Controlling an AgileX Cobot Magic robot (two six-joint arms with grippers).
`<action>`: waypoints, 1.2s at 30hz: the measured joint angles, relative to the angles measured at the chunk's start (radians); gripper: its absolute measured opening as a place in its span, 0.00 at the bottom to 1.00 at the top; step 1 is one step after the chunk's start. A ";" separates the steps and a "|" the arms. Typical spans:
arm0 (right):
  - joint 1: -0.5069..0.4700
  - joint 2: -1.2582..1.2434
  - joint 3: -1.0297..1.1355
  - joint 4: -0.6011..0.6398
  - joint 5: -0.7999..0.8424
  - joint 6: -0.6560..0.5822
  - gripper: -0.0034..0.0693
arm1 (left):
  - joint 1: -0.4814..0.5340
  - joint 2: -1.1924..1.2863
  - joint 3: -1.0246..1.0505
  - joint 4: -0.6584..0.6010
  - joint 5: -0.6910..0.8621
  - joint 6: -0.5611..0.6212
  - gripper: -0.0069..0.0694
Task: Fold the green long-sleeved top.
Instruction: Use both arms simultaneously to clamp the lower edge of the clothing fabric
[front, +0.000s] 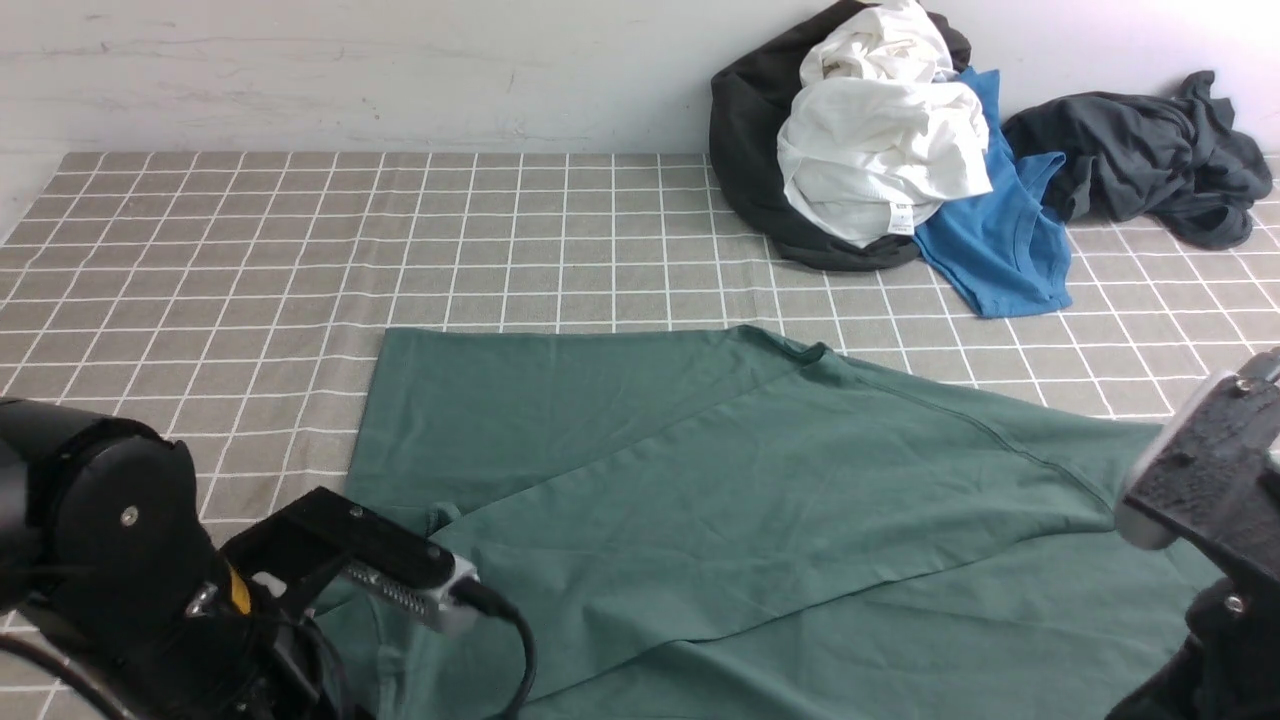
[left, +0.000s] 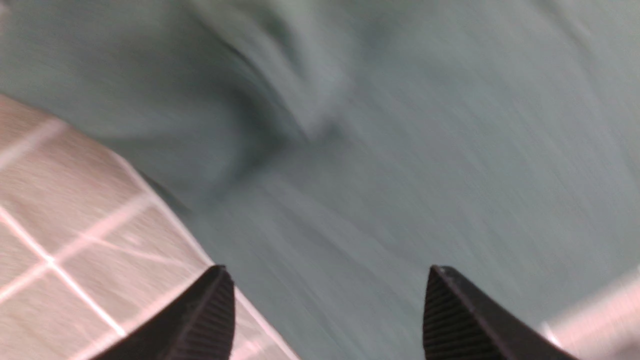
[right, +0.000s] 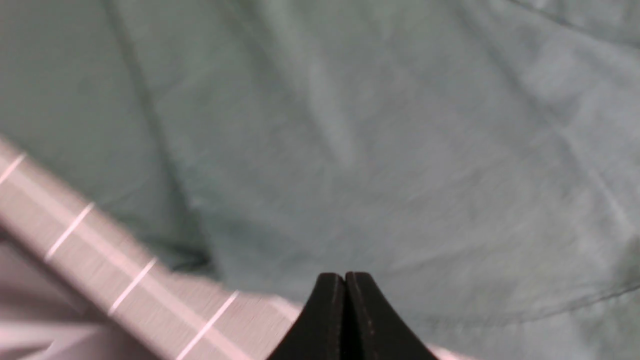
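Mid-fold, it seemed: green top (front: 700, 480) lay partly doubled over. Left end effector (left: 325, 280) stood apart, empty, over top's edge; right end effector (right: 345, 282) pressed together, empty. Next likely needed a fresh edge grip.

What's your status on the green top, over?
Left jaws open, right jaws shut, nothing held. Green top flat on the table, one layer folded over. Clothes pile at the far edge, apart from it.

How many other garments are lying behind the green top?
4, all at the far right: a black garment, a white one piled on it, a blue tee beside them, and a dark grey garment farthest right. More may be hidden underneath.
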 joint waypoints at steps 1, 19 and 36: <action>0.002 -0.003 0.000 0.000 0.004 -0.001 0.03 | -0.012 -0.010 0.002 -0.001 0.005 0.006 0.71; 0.005 -0.083 -0.004 0.003 0.047 -0.004 0.03 | -0.395 0.013 0.271 0.036 -0.240 0.338 0.71; 0.005 -0.084 -0.004 0.003 0.047 -0.005 0.03 | -0.398 0.035 0.257 0.166 -0.275 0.110 0.66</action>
